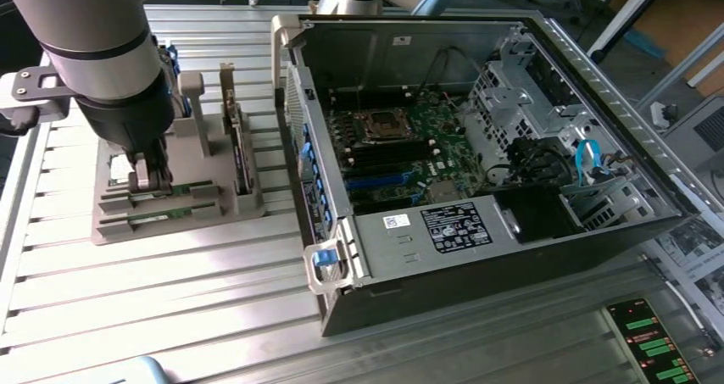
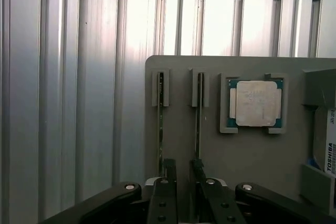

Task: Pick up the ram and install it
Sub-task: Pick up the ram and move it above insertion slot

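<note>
So far, by my judgement, nothing of the job is done. The ram (image 2: pixel 199 114) stands on edge in its slot in the holder (image 2: pixel 173 65), at the exterior view's left and well apart from the case (image 1: pixel 430 49), and no stick has been lifted or fitted. My hand (image 2: pixel 182 170) hangs over one end of the slots with its fingers only partly open and nothing between them. The tips are close to the ram, but I cannot tell whether they touch it, nor which stick they line up on. All the picking and all the installing is left. Counting: two sticks, with a second ram (image 2: pixel 160 124) just beside the first in a parallel slot. One processor (image 2: pixel 256 103) sits in its own pocket next to them. One card (image 1: pixel 237 147) stands upright on the holder's side toward the case. One open case lies at the exterior view's right with one board (image 1: pixel 430 121) inside. One hand.
</note>
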You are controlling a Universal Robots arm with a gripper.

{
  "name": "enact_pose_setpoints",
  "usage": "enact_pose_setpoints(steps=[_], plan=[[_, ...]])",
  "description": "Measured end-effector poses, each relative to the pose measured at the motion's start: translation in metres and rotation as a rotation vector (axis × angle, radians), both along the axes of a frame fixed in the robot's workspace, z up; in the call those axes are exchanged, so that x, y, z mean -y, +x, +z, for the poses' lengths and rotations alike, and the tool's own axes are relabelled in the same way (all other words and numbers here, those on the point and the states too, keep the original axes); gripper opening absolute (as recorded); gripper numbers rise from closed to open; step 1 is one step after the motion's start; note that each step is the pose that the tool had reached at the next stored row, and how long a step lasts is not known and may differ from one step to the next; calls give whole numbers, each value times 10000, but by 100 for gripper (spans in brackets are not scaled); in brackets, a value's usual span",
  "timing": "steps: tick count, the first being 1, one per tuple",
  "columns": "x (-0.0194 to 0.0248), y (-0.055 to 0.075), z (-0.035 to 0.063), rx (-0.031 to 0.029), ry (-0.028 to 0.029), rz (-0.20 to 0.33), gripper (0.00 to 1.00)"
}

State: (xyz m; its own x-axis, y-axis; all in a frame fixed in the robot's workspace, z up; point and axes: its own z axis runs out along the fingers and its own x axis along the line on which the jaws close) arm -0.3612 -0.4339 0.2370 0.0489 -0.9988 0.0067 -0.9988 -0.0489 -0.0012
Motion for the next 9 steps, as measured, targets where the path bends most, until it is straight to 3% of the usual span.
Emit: enact_pose_setpoints(steps=[9], plan=[[0,0,-95,-1,-1,0,25]])
